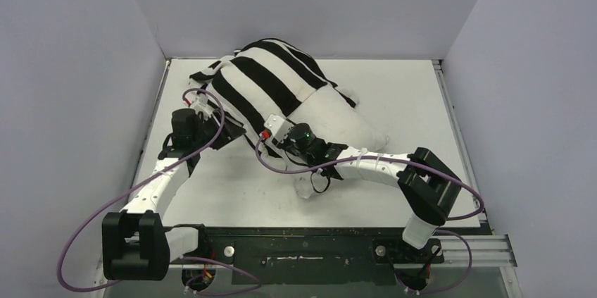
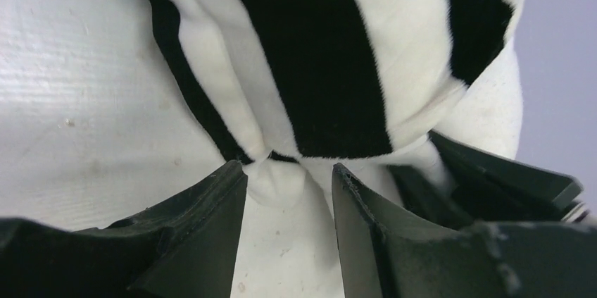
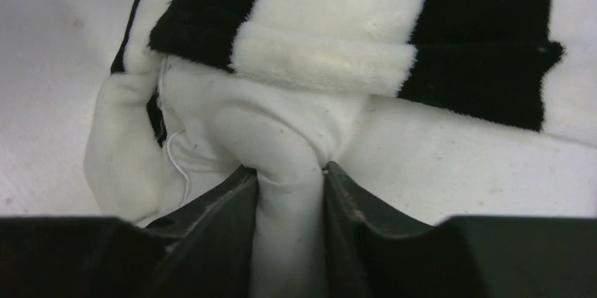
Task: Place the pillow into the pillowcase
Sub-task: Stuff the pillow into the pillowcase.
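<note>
arms sitting nearest, left arm and right arm both reaching over the table. pillow lying mid-table, far part inside the pillowcase, near end bulging out bare.

left wrist: left gripper standing spread, a white fabric nub sitting loose between the jaws.

right wrist: right gripper pinching a pillow fold just under the striped hem.

judging: pillow looking light, soft and springy, so folds are likely slipping. pillowcase looking limp and plush, so better gripping it at the hem.
</note>
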`<action>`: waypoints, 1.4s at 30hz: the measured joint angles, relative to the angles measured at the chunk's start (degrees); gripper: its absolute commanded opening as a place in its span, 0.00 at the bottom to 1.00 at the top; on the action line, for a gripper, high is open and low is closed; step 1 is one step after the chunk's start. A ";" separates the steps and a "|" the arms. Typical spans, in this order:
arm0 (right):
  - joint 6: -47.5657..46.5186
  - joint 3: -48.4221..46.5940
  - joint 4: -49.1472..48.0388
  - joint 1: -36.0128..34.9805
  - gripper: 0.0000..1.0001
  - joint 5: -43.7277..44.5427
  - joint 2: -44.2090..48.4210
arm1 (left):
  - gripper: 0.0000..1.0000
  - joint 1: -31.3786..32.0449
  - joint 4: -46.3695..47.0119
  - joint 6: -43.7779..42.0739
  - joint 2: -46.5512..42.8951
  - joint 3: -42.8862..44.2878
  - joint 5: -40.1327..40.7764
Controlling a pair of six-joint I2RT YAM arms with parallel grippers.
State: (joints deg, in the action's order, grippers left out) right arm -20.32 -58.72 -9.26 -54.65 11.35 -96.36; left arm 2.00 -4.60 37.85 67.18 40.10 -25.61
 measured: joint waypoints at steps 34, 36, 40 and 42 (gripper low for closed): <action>30.80 7.98 -23.69 11.23 0.00 -17.68 1.60 | 0.00 16.37 38.84 10.08 25.27 -9.14 13.92; 32.04 8.00 -26.40 11.23 0.00 -16.57 0.24 | 0.00 17.25 32.83 9.22 19.74 -8.92 15.34; 35.34 5.84 -31.91 11.87 0.00 -13.46 -4.28 | 0.00 19.56 22.27 7.74 8.26 -6.34 17.97; 37.42 3.76 -34.58 12.50 0.00 -12.09 -6.58 | 0.00 20.96 18.05 6.93 4.96 -4.26 19.89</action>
State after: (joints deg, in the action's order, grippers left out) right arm 17.10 -54.96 -43.83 -42.15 -0.73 -102.94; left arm 22.96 13.45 44.77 72.14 35.83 -5.72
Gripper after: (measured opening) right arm 0.112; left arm 0.033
